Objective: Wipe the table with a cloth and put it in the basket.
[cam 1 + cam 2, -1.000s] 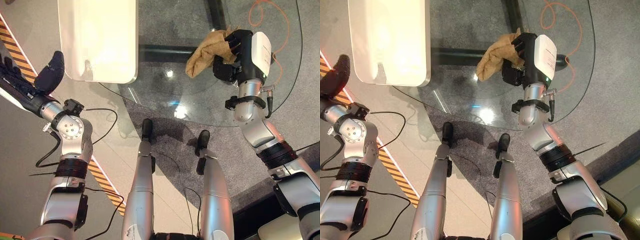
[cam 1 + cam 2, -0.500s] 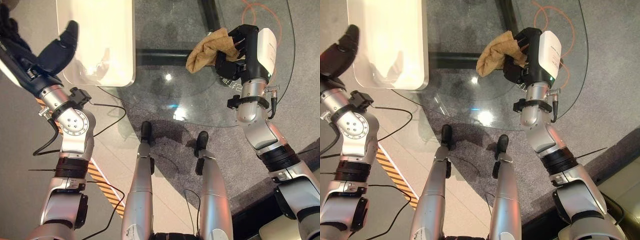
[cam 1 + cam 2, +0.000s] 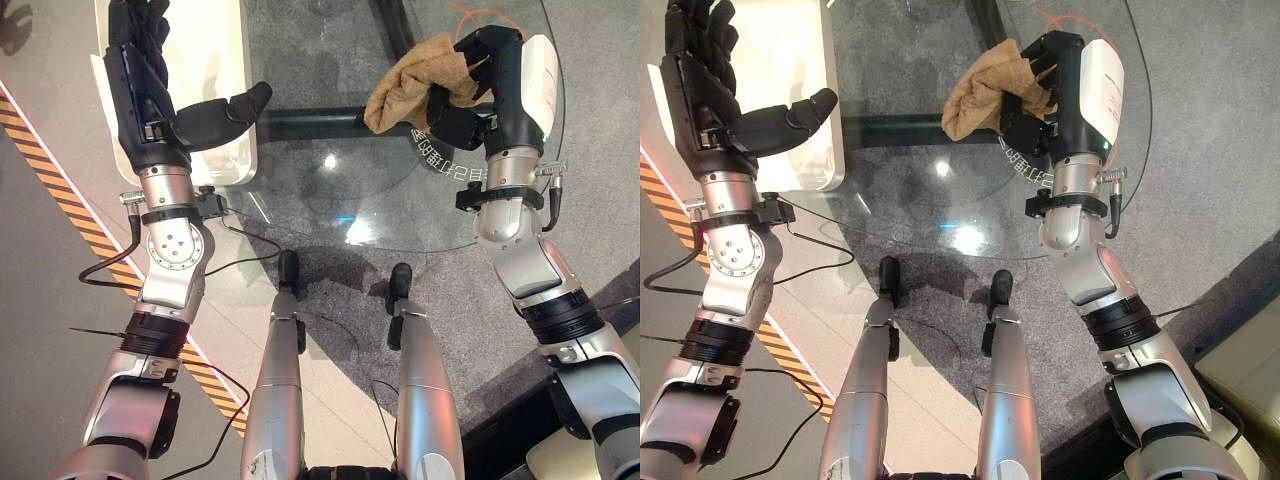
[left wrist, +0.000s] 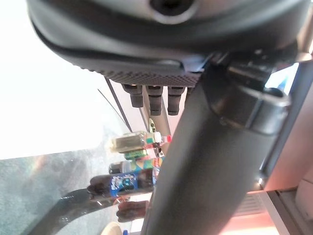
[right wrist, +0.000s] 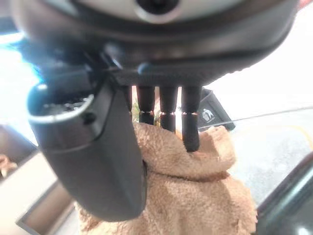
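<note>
Glass table (image 3: 400, 190): round, clear top, with grey carpet and a dark bar of its frame visible through it. It serves as the landmark for every entry below.

Cloth (image 3: 405, 85): tan, fuzzy, bunched into a loose wad. It sits over the far right part of the glass table, gripped in the right hand, with most of its bulk hanging out to the left of the fingers. Whether its lower folds touch the glass cannot be told. In the right wrist view the cloth (image 5: 186, 196) spreads out past the fingers and beneath the thumb.

Right hand (image 3: 480, 85): dark, with a white cover on its back, over the far right part of the glass table. The fingers (image 5: 188, 122) curl down onto the top of the cloth and the thumb closes against it from the side, so the hand grasps the cloth.

Left hand (image 3: 150, 95): dark, raised at the left edge of the glass table, above the white unit. It is released: the fingers are straight, the thumb stands out toward the table, and nothing is in it. In the left wrist view the fingers (image 4: 154, 98) show in a short row beside the thumb.

White unit (image 3: 225, 60): pale, glossy, with rounded corners, standing on the left part of the glass table.

Orange cable (image 3: 500, 12): thin, looping on the carpet at the table's far right edge.

Striped tape (image 3: 45, 160): orange and black, running across the floor well to the left of the table.
</note>
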Controlling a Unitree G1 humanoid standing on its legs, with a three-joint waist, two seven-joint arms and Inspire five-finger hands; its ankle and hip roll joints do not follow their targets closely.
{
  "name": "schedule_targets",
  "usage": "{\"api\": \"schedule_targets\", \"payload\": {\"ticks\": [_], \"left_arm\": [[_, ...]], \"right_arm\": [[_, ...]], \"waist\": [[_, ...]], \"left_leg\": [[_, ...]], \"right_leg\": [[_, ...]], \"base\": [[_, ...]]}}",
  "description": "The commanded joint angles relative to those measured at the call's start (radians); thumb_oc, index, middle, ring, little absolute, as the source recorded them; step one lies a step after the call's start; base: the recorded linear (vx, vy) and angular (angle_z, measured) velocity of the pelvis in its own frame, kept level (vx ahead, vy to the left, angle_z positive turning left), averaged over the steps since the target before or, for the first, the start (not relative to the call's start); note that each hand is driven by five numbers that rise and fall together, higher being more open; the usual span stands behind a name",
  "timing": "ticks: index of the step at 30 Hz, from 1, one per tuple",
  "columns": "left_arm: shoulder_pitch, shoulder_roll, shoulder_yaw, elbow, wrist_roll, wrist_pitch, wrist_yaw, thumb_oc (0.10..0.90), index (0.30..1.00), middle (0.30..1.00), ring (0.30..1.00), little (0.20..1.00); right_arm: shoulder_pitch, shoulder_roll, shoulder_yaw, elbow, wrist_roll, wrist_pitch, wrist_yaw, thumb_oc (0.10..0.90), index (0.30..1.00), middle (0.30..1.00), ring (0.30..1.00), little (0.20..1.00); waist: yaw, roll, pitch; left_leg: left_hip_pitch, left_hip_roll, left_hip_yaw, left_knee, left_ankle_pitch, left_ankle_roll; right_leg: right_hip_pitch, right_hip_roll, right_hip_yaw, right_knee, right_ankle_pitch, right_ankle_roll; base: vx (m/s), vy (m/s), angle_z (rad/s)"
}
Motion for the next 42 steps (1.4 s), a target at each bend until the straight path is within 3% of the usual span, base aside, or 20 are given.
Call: {"api": "schedule_targets", "payload": {"ticks": [1,10,25,42], "left_arm": [[-0.125,0.041,-0.011,-0.1,0.038,-0.065,-0.025,0.8,0.9,0.9,0.9,0.9],[-0.17,-0.005,-0.066,-0.075,-0.003,-0.05,-0.095,0.8,0.9,0.9,0.9,0.9],[-0.207,-0.063,-0.107,-0.016,-0.191,-0.037,-0.233,0.8,0.9,0.9,0.9,0.9],[-0.256,-0.088,-0.14,0.056,-0.241,-0.007,-0.3,0.8,0.9,0.9,0.9,0.9]], "right_arm": [[-0.103,-0.006,-0.104,-0.219,0.011,-0.165,-0.015,0.1,0.3,0.3,0.3,0.2],[-0.141,0.012,-0.096,-0.259,0.024,-0.178,-0.001,0.1,0.3,0.3,0.3,0.2],[-0.248,0.012,-0.084,-0.296,0.051,-0.173,0.009,0.1,0.3,0.3,0.3,0.2],[-0.319,0.04,-0.058,-0.344,0.239,-0.183,0.105,0.1,0.3,0.3,0.3,0.2]], "waist": [[-0.012,-0.01,-0.026],[-0.022,-0.027,-0.026],[-0.028,-0.054,-0.027],[-0.034,-0.07,-0.052]], "left_leg": [[0.077,-0.099,0.08,-0.028,-0.058,0.093],[0.092,-0.091,0.088,-0.038,-0.058,0.092],[0.125,-0.079,0.1,-0.053,-0.061,0.089],[0.123,-0.07,0.106,-0.053,-0.064,0.083]], "right_leg": [[0.091,0.158,-0.021,-0.103,0.009,-0.055],[0.106,0.164,-0.013,-0.115,0.012,-0.054],[0.14,0.168,-0.007,-0.135,0.015,-0.058],[0.14,0.169,-0.004,-0.144,0.014,-0.066]], "base": [[0.0,0.0,0.0],[0.0,-0.001,0.0],[0.0,-0.001,-0.01],[0.0,0.001,-0.01]]}}
